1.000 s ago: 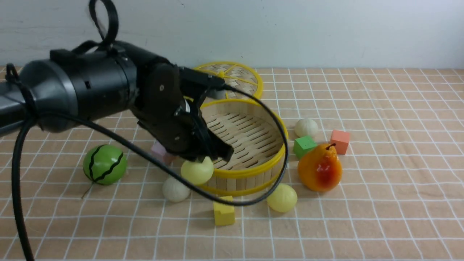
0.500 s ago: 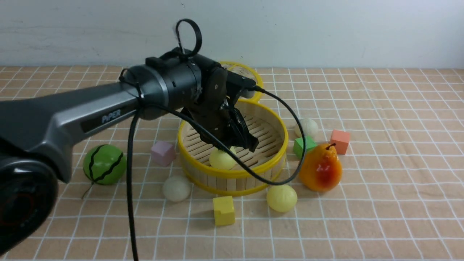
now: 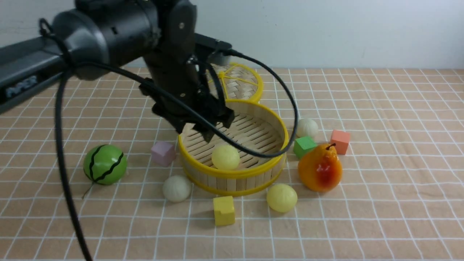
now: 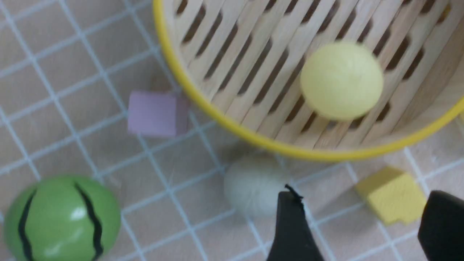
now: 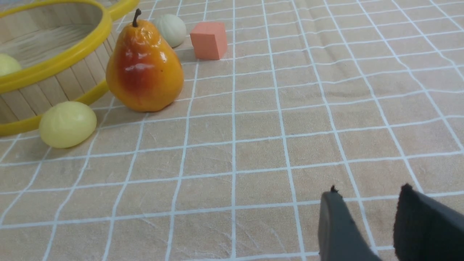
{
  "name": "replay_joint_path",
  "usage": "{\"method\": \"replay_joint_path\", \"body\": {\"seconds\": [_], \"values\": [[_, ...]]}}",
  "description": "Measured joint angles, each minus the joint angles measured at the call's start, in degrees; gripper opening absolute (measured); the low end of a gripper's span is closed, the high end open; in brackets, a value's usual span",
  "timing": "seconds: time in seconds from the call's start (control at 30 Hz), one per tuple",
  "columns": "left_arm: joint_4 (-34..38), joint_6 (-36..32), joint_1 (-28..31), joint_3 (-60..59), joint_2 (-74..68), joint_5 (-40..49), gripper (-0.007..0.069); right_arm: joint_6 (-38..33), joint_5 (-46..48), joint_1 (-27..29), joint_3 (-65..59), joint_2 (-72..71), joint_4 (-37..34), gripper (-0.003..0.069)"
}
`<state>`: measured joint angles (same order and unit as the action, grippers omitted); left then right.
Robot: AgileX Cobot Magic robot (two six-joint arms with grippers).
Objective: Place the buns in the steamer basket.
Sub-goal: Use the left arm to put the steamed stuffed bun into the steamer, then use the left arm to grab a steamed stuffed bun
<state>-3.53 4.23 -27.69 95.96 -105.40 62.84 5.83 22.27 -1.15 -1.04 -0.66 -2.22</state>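
One yellow bun (image 3: 225, 157) was seen in the steamer basket (image 3: 282, 127), under the empty, wide-spread left gripper (image 3: 204, 128). Three other buns (image 3: 176, 188) (image 3: 281, 197) (image 3: 307, 127) were found outside, near the pear (image 3: 320, 167) and yellow cube (image 3: 223, 210). The right gripper (image 5: 368, 194) was parted, empty.

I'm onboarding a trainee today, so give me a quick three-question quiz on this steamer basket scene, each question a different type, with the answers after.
1. True or false: a pale yellow bun lies inside the steamer basket.
2. The left gripper is: A open and empty; B shut on a bun; C out of view.
3. How many buns lie on the cloth outside the basket?
Key: 1 true. 2 A. 3 three: two off-white buns and a second pale yellow bun.
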Motion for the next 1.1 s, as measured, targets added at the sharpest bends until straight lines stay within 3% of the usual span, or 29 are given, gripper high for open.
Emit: {"method": "replay_joint_path", "body": {"seconds": [0.07, 0.2, 0.3, 0.57, 1.1], "values": [[1.06, -0.36, 1.36, -2.85, 0.69, -0.50, 0.0394, 0.00, 0.00, 0.00, 0.00, 0.00, 0.00, 0.0239], [7.28, -4.23, 6.21, -13.65, -0.28, -6.96, 0.0253, 0.00, 0.00, 0.00, 0.00, 0.00, 0.00, 0.0239], [9.88, -8.59, 6.89, -15.78, -1.51, -10.45, 0.0213, 0.00, 0.00, 0.00, 0.00, 0.00, 0.00, 0.0239], [8.67, -11.62, 6.90, -15.93, -2.73, -18.81, 0.0246, 0.00, 0.00, 0.00, 0.00, 0.00, 0.00, 0.0239], [7.83, -11.67, 7.25, -15.93, -7.38, -22.13, 0.0253, 0.00, 0.00, 0.00, 0.00, 0.00, 0.00, 0.0239]]}}
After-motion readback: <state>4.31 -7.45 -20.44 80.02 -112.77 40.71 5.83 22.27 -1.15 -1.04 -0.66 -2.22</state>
